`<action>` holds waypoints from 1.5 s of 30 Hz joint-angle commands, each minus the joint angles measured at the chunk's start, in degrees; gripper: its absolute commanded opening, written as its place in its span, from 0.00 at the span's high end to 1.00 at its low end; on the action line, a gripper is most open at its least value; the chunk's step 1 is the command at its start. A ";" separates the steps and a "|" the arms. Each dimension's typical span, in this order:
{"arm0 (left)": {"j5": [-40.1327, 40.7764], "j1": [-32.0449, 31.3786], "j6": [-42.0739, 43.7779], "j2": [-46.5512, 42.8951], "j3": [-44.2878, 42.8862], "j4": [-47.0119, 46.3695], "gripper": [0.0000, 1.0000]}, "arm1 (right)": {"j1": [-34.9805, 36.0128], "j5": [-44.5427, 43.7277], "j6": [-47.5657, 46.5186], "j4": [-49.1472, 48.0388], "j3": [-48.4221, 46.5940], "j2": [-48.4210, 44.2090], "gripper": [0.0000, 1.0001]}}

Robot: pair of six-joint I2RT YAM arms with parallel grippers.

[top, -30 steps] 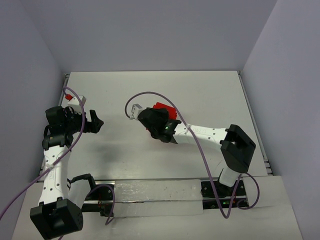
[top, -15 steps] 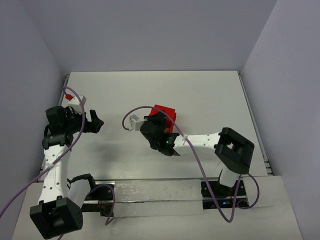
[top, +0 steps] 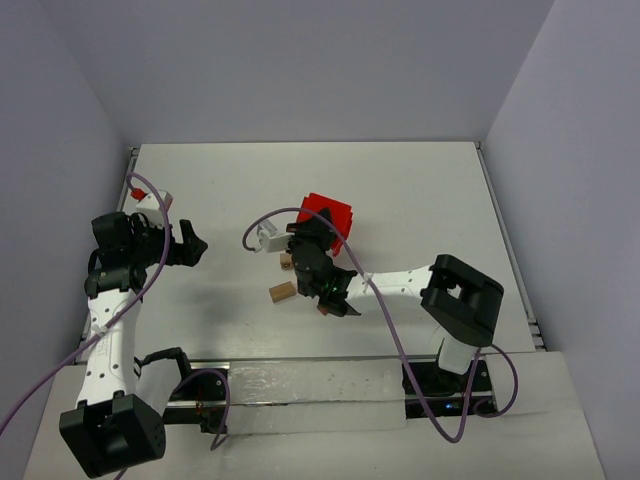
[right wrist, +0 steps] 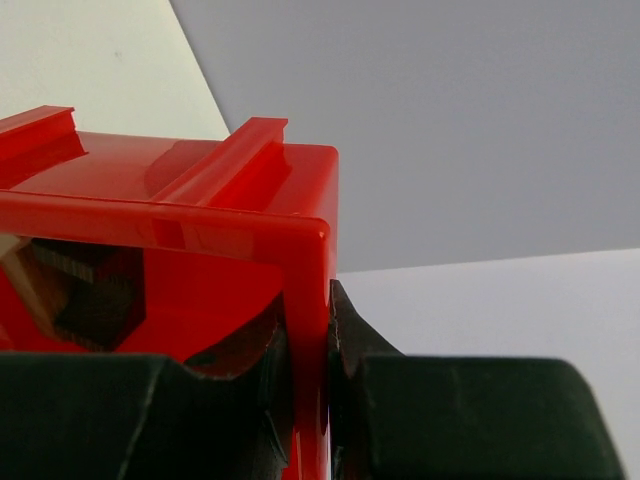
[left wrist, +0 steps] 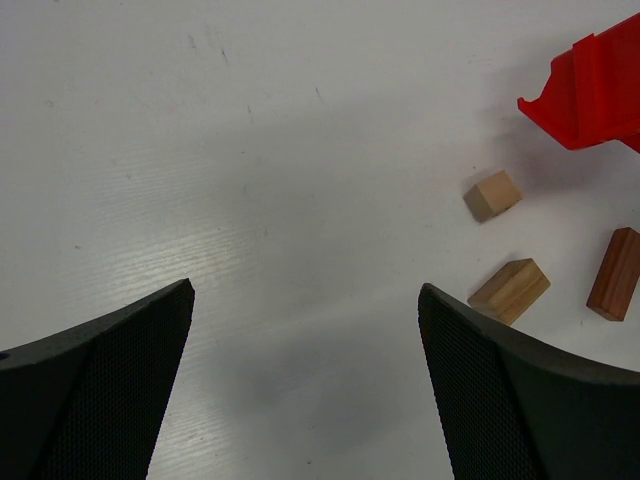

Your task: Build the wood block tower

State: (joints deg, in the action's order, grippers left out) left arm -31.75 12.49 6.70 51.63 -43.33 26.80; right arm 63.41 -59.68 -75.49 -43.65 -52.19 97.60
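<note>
My right gripper (right wrist: 326,345) is shut on the wall of the red plastic bin (right wrist: 200,215), which it holds tipped over the middle of the table (top: 324,216). Some wood blocks still show inside it (right wrist: 75,290). Three blocks lie on the table in the left wrist view: a tan cube (left wrist: 492,195), a tan block (left wrist: 509,290) and a reddish-brown bar (left wrist: 613,273). From above I see a tan block (top: 281,292) and a small one (top: 286,264) left of the right gripper (top: 312,248). My left gripper (left wrist: 305,390) is open and empty at the far left (top: 194,245). No tower stands.
The white table (top: 420,190) is walled by grey panels at the back and sides. A purple cable (top: 270,215) loops over the right arm. A small white and red connector (top: 150,197) lies at the table's left edge.
My right gripper has moved the red bin a little toward the back and tipped it. Wood blocks have dropped out onto the table beside it. The left arm has not moved.
</note>
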 commanded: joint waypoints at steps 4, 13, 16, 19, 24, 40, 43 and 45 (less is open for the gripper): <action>-0.51 0.60 0.47 -0.44 -1.71 -1.43 0.01 | 2.63 -2.14 -3.45 -10.21 2.48 0.82 1.00; -0.76 0.60 0.36 -0.41 -1.76 -1.47 0.01 | 4.88 3.20 -29.03 -49.65 7.19 10.54 1.00; -0.60 0.60 0.43 -0.13 -1.84 -1.14 0.01 | 5.58 3.45 -32.69 -57.59 6.82 15.76 1.00; -0.68 0.73 0.56 -0.40 -1.78 -1.19 0.01 | 5.58 2.44 -31.46 -57.60 6.51 15.59 1.00; -0.77 0.69 0.51 0.13 -1.84 -1.14 0.01 | 5.40 2.55 -30.93 -57.60 6.48 14.02 1.00; -0.68 0.78 0.51 -0.13 -1.80 -1.14 0.01 | -1.36 -0.04 -10.98 -26.91 3.81 -0.88 1.00; -0.60 0.78 0.51 -0.44 -1.76 -1.40 0.01 | -3.09 0.70 -1.73 -12.36 2.90 -5.97 1.00; -0.53 0.87 0.51 -0.48 -1.77 -1.30 0.01 | -3.91 1.71 2.28 -7.79 2.66 -8.24 1.00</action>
State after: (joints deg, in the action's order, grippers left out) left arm -31.73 12.65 6.70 51.68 -43.33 26.79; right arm 60.71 -58.64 -88.18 -62.50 -46.74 95.95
